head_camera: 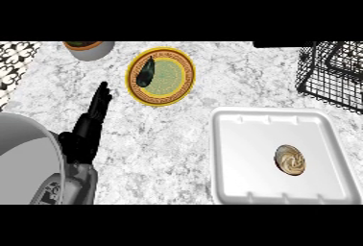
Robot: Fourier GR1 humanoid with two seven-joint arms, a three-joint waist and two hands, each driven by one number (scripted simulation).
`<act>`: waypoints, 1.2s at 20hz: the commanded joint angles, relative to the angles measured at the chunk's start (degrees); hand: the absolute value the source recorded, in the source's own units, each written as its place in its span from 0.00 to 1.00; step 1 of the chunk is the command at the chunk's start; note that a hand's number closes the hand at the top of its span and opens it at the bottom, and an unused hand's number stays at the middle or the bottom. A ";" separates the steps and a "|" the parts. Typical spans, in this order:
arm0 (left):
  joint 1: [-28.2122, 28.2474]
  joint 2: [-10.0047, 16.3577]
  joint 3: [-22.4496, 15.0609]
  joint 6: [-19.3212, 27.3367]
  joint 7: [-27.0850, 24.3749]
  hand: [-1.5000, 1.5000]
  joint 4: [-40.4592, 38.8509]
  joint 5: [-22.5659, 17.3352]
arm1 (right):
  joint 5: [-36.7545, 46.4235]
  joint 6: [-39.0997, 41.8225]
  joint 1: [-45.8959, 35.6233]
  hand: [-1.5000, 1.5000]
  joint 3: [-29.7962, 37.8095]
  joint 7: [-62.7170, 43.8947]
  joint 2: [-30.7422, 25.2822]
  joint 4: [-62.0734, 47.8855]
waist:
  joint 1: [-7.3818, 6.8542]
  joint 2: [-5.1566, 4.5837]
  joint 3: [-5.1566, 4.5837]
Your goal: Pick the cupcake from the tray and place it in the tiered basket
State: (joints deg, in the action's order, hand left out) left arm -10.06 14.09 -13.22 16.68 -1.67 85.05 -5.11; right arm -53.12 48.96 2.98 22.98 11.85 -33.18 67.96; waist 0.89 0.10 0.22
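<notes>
— Cupcake (291, 159) picked yet?
— No. The left hand (89, 126), at the left of the frame, has straight fingers and holds nothing; the right hand is out of view. Further out: a yellow plate (186, 72) upper centre, then the white tray (241, 144) lower right, cupcake inside.
— Next?
— Probably the reach: a hand must cross to the tray, close round the cupcake, then lift toward the tiered basket (330, 72), upper right.
</notes>
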 commanded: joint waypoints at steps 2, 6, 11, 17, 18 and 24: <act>1.25 -0.85 1.24 1.86 -0.52 0.50 -0.31 0.72 | 12.58 5.82 4.12 0.00 6.48 4.03 -11.07 4.15 | 0.71 0.11 -0.20; 0.14 -2.05 1.35 2.73 0.87 0.50 -0.64 2.95 | 25.71 2.79 4.70 0.00 8.16 3.58 -17.71 16.73 | 1.88 0.46 -0.30; 1.58 -1.86 2.06 0.68 1.76 0.50 2.01 3.16 | 40.45 -2.47 5.37 0.00 8.13 2.39 -21.42 30.58 | 0.26 0.59 -0.27; 1.20 -2.50 2.90 -0.43 1.48 0.50 1.74 3.63 | 52.16 -8.79 9.90 0.00 2.66 -4.38 -16.61 44.88 | -0.30 0.09 -0.26; 0.60 -4.75 1.09 2.07 3.44 0.50 1.85 5.82 | 50.01 -9.68 10.67 0.00 2.40 -9.37 -15.47 49.90 | 0.10 0.19 -0.30; 1.32 -5.35 2.13 0.23 2.87 0.50 2.75 7.40 | 51.41 -7.00 9.16 0.00 0.03 -17.62 -11.12 55.15 | -0.69 -0.03 -0.24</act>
State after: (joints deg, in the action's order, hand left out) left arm -9.05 9.40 -11.20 14.94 0.91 87.21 -0.33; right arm -3.75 41.11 12.34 24.77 -1.45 -47.09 118.73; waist 0.49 0.15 -0.07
